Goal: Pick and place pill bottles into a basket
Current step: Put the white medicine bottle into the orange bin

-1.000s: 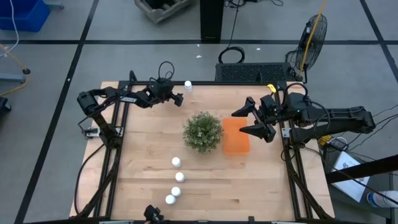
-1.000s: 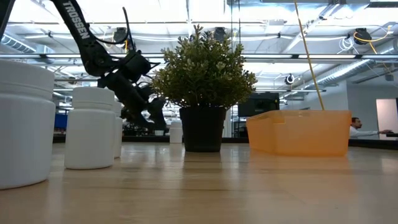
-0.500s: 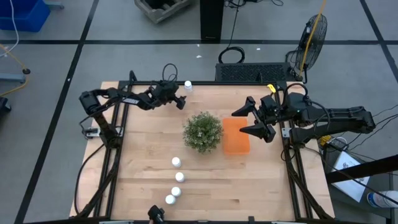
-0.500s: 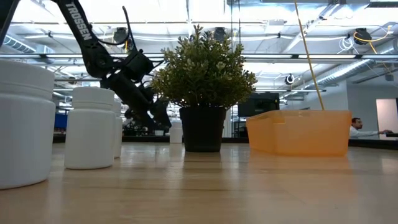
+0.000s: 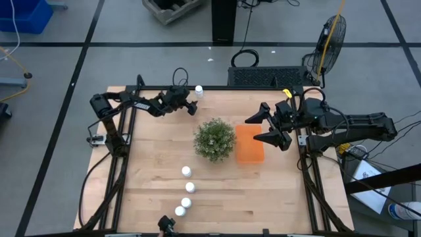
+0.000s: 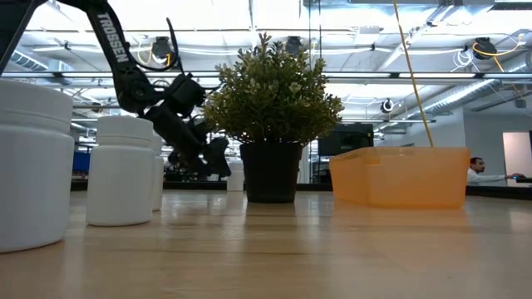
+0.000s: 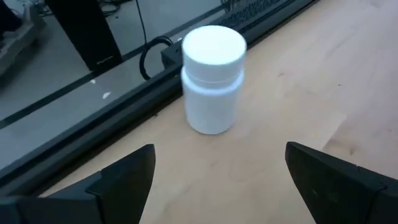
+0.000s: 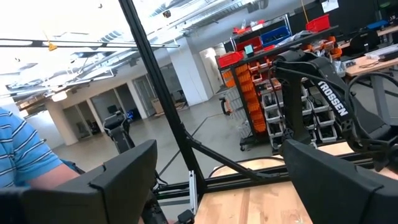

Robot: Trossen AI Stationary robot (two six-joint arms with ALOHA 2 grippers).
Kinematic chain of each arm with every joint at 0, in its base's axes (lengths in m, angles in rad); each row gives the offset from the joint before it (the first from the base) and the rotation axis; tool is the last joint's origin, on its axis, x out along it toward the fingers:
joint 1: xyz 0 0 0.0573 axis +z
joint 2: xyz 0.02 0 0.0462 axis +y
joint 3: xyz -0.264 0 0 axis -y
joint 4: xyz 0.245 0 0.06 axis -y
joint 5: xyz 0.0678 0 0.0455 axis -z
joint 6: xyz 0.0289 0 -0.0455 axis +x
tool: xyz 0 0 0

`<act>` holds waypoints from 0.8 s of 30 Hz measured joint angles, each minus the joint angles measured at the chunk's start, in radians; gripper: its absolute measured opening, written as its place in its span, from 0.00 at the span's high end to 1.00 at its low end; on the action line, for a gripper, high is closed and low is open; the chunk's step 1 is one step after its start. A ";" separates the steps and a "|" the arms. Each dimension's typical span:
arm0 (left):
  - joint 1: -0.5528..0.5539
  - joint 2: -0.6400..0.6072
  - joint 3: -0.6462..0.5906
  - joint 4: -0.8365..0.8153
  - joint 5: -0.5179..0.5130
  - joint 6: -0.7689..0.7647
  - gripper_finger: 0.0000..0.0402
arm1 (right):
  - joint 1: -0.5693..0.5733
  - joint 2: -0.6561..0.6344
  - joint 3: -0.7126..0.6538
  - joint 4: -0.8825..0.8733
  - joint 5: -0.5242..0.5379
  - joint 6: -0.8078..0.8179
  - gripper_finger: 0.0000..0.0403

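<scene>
A white pill bottle (image 5: 198, 91) stands upright on its base near the table's far edge; it also shows in the left wrist view (image 7: 212, 78). My left gripper (image 5: 191, 106) is open and empty, just short of that bottle, its fingers (image 7: 124, 180) wide apart. Several more pill bottles (image 5: 186, 191) stand in a row near the front edge, close to the low camera (image 6: 123, 170). The orange basket (image 5: 249, 144) sits right of the bushy plant (image 5: 214, 139). My right gripper (image 5: 261, 128) is open, hovering over the basket's right side.
The potted plant (image 6: 273, 116) stands mid-table between the bottle row and the basket (image 6: 401, 176). Black frame rails (image 5: 125, 141) run along the table's left and right sides. A person's striped sleeve (image 8: 22, 149) shows in the right wrist view, beyond the table.
My left gripper has gone a little toward the table's right, closing in on the bottle at the far edge. My right arm has kept still.
</scene>
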 joint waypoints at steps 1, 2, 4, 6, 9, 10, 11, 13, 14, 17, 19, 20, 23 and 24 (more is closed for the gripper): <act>-0.003 0.000 0.006 -0.002 0.000 0.000 0.09 | 0.000 0.000 0.000 0.000 0.000 -0.001 0.16; -0.006 0.000 0.015 -0.001 0.000 0.002 0.09 | 0.000 0.000 0.000 0.000 0.000 -0.003 0.16; -0.007 0.000 0.038 -0.008 -0.001 0.010 0.09 | 0.000 0.000 0.000 0.000 0.000 -0.015 0.16; -0.007 0.000 0.068 -0.062 -0.014 0.012 0.09 | 0.000 0.000 0.000 0.000 0.000 -0.019 0.16; -0.005 0.016 0.115 -0.136 -0.027 0.015 0.09 | 0.000 0.000 0.000 0.000 0.000 -0.019 0.16; -0.002 0.019 0.124 -0.161 -0.027 0.019 0.09 | 0.000 0.000 0.000 0.000 0.000 -0.019 0.16; 0.001 0.019 0.130 -0.186 -0.026 0.024 0.09 | 0.000 0.000 0.000 0.000 0.000 -0.019 0.16; 0.003 0.040 0.149 -0.179 -0.029 0.033 0.09 | 0.000 0.000 0.000 0.000 0.000 -0.019 0.16; 0.003 0.044 0.151 -0.181 -0.027 0.033 0.09 | 0.000 0.000 0.000 0.000 0.000 -0.019 0.16; 0.008 0.044 0.151 -0.183 -0.023 0.030 0.09 | 0.002 0.000 0.000 0.000 0.000 -0.020 0.16; 0.008 0.043 0.151 -0.175 -0.020 0.030 0.09 | 0.002 0.000 0.000 0.000 -0.001 -0.019 0.16; 0.008 0.043 0.151 -0.174 -0.018 0.029 0.09 | 0.002 0.000 0.000 0.000 -0.001 -0.020 0.16; 0.008 0.043 0.151 -0.170 -0.018 0.028 0.09 | 0.002 0.000 0.000 0.000 -0.001 -0.024 0.16; 0.008 0.043 0.151 -0.170 -0.018 0.028 0.09 | 0.002 0.000 0.000 0.000 -0.001 -0.024 0.16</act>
